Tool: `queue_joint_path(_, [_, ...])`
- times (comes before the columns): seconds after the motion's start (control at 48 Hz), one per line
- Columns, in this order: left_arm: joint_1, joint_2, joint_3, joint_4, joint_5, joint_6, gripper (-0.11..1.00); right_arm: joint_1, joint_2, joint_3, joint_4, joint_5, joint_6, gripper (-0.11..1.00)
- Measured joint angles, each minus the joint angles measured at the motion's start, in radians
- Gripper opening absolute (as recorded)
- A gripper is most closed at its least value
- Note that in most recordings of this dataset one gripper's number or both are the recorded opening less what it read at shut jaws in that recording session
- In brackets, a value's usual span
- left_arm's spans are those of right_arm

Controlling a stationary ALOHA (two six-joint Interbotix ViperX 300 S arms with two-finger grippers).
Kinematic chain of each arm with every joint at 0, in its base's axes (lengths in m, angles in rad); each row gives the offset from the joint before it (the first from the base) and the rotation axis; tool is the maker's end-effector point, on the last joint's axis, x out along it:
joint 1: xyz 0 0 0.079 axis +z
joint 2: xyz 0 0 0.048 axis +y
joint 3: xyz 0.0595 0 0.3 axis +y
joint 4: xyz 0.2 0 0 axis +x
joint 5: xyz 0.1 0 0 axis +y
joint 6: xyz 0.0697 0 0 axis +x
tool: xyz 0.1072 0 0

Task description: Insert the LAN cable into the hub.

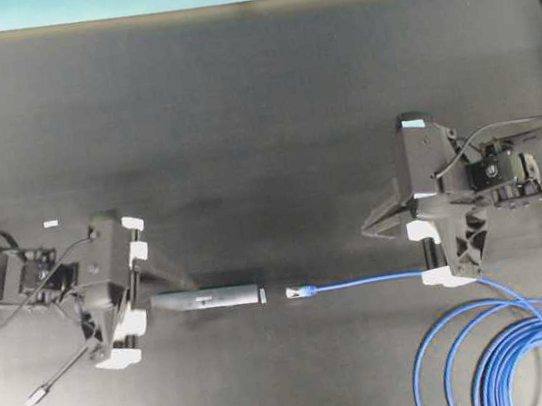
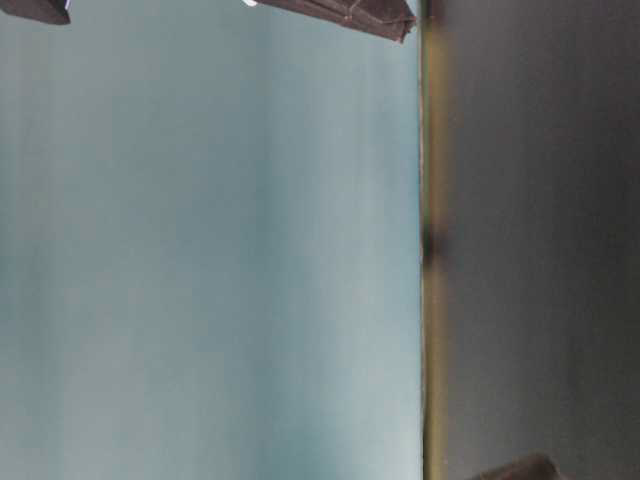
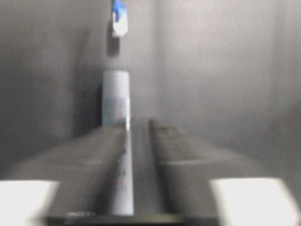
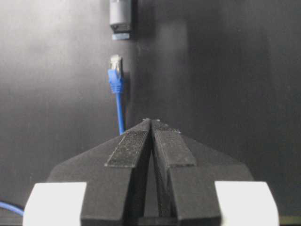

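The hub (image 1: 209,299) is a dark-grey bar with a silver end, lying on the black table. The LAN cable's plug (image 1: 299,291) lies just off that silver end, in line with it, with a small gap between them. My left gripper (image 1: 185,276) hovers over the hub's near end with its jaws a little apart. In the left wrist view (image 3: 138,123) the hub (image 3: 115,103) shows partly under the left finger and the plug (image 3: 119,26) lies beyond it. My right gripper (image 1: 366,232) is shut and empty. In the right wrist view (image 4: 151,121) the blue cable (image 4: 120,113) runs out from under its left finger to the plug (image 4: 115,63).
The cable's blue coils (image 1: 515,360) lie at the front right. The hub's thin grey lead ends in a small silver plug (image 1: 38,395) at the front left. A small white tag (image 1: 51,224) lies at the left. The table-level view shows a teal wall and the dark table.
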Motion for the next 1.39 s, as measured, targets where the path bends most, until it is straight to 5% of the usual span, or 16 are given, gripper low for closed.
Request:
queue_joint_path(0.125, [0.023,0.025,0.044,0.002,-0.101,-0.021,0.83,0.000,0.002,0.000,0.002,0.017,0.011,0.00])
queue_joint_path(0.687, [0.021,0.324,0.095,0.002,-0.607,-0.029,0.76,0.000,0.005,0.000,0.002,0.028,0.114,0.00])
queue_joint_path(1.208, [0.043,0.469,0.040,0.002,-0.638,-0.023,0.76,0.002,0.023,-0.003,0.002,0.025,0.144,0.00])
queue_joint_path(1.395, [0.041,0.485,0.026,0.002,-0.609,-0.020,0.64,0.002,0.023,-0.003,0.002,0.025,0.144,0.00])
